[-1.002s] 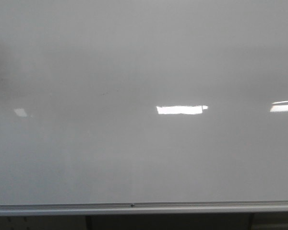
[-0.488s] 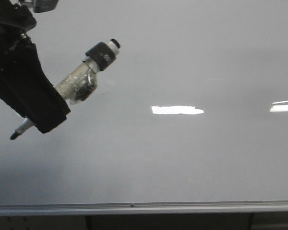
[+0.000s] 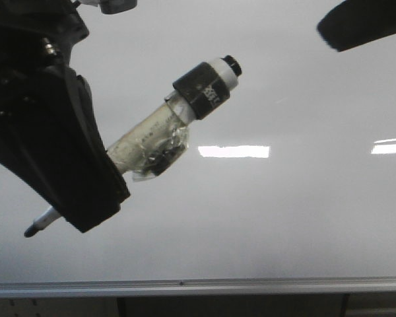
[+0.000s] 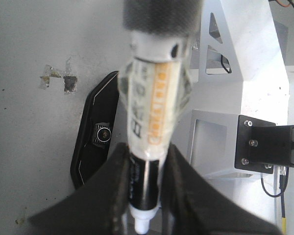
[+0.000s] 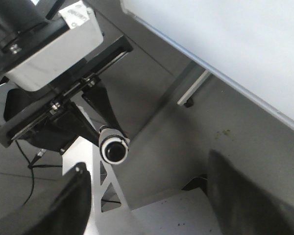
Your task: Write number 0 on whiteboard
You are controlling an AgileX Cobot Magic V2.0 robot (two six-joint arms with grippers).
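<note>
No 0 was on the whiteboard (image 3: 303, 218) yet. Left gripper (image 3: 86, 198) was clamped on the marker (image 3: 178, 112), tip low-left; right gripper (image 5: 147, 205) gaped w/ nothing held. Best to touch lightly, then close one steady loop.

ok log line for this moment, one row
left gripper: shut on marker | right gripper: open | whiteboard: no mark visible | phase: pre-write

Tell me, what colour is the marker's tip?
Black. The marker tip shows best in the front view.
</note>
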